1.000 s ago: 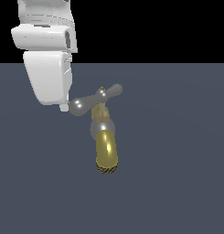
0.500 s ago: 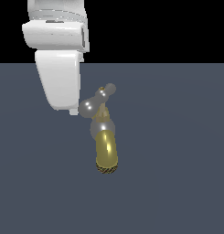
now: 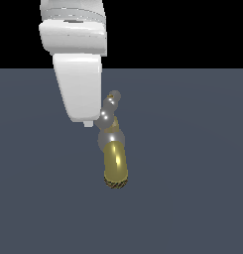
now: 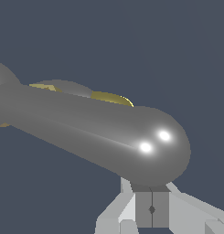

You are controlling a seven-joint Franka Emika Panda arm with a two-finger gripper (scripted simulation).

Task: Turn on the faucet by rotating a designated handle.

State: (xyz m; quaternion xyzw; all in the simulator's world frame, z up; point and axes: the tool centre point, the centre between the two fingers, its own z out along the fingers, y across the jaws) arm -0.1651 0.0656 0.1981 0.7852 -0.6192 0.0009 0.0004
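The faucet stands on the floor, its gold spout pointing toward the camera in the exterior view. On top sits the silver handle, its crossbar running almost in line with the spout. My white hand hangs just to the exterior view's left of it. The gripper has its tip beside the handle's near arm. In the wrist view the handle fills the frame, its rounded bulb lying just over the gripper. The two fingers are pressed together, shut on nothing. A sliver of the gold faucet shows behind the arm.
A flat dark grey floor spreads around the faucet, with a black backdrop above the horizon. Nothing else stands in view.
My hand has moved toward the exterior view's right against the handle. The crossbar has swung from lying crosswise to nearly in line with the spout.
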